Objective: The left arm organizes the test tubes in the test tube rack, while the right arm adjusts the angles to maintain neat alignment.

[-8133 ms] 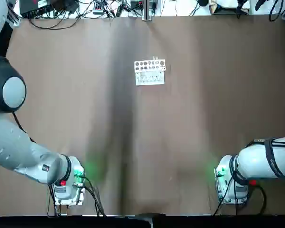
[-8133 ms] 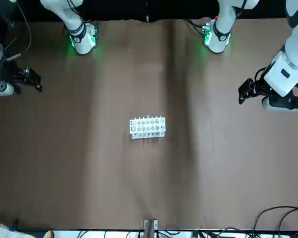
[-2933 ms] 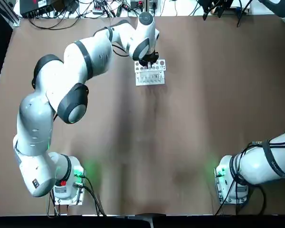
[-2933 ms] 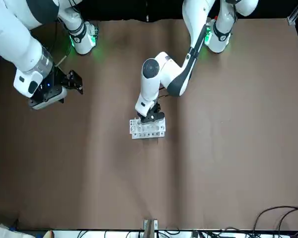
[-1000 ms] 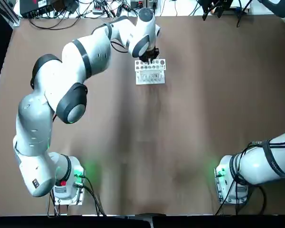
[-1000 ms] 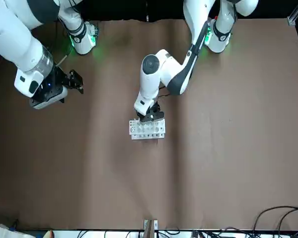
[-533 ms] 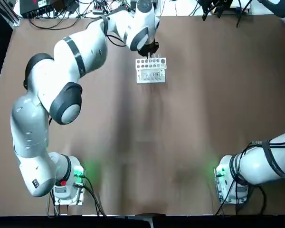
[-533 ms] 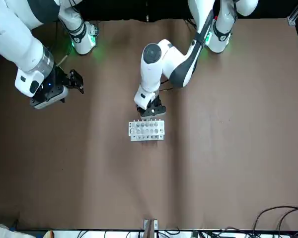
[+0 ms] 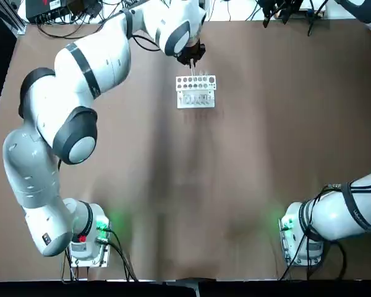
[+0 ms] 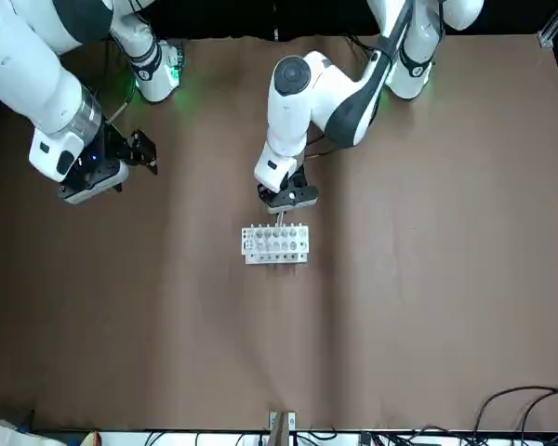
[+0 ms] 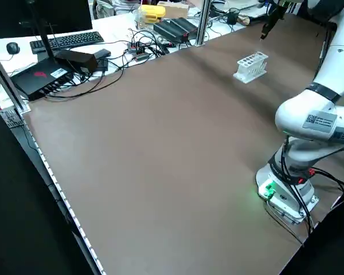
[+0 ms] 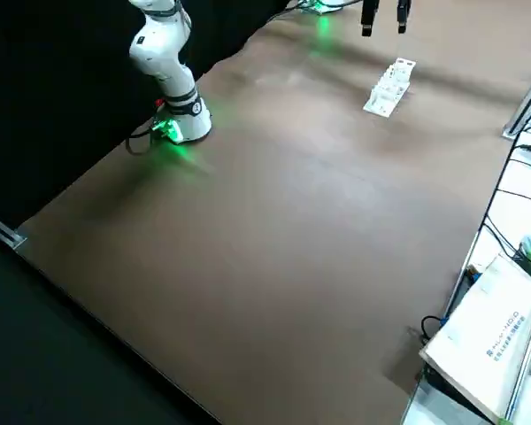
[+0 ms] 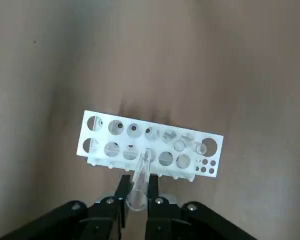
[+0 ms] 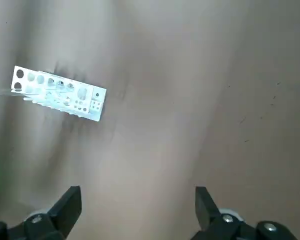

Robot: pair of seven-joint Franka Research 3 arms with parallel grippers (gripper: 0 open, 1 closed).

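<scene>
A keyboard and monitor sit on a white desk.

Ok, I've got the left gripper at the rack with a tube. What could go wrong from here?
The left gripper holds a clear test tube over the test tube rack; a slight tilt could make its tip catch a hole's rim. Other tubes stand in nearby holes, so the fingers might knock them. The right gripper is open and off to the side, so nothing braces the rack if it gets pushed.
</scene>
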